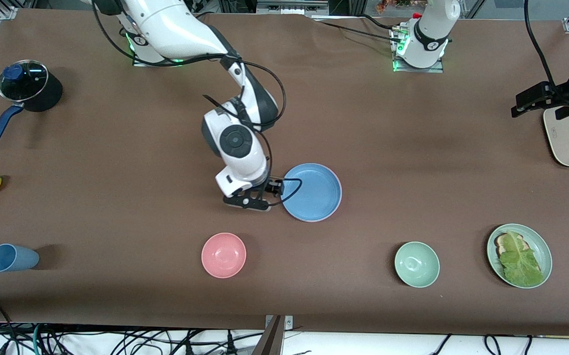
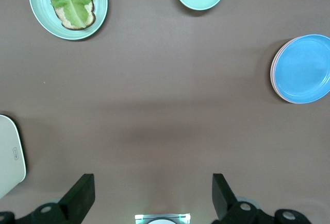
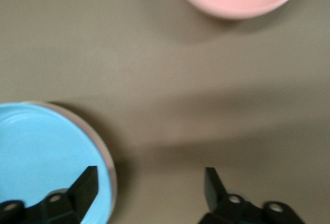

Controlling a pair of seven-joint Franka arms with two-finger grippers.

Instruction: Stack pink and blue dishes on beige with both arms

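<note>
The right gripper (image 3: 147, 193) stands wide open and empty at the rim of the blue plate (image 1: 311, 192), one finger (image 3: 85, 185) over that rim. Pale plate edges (image 2: 274, 77) show beneath the blue one, so it tops a stack at mid-table. Nearer the front camera sit a pink bowl (image 1: 223, 255) and a green bowl (image 1: 417, 264). The left gripper (image 2: 152, 198) waits, spread wide, high over the table.

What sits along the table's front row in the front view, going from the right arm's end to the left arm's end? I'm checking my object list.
blue cup → pink bowl → green bowl → green plate holding toast and lettuce.
</note>
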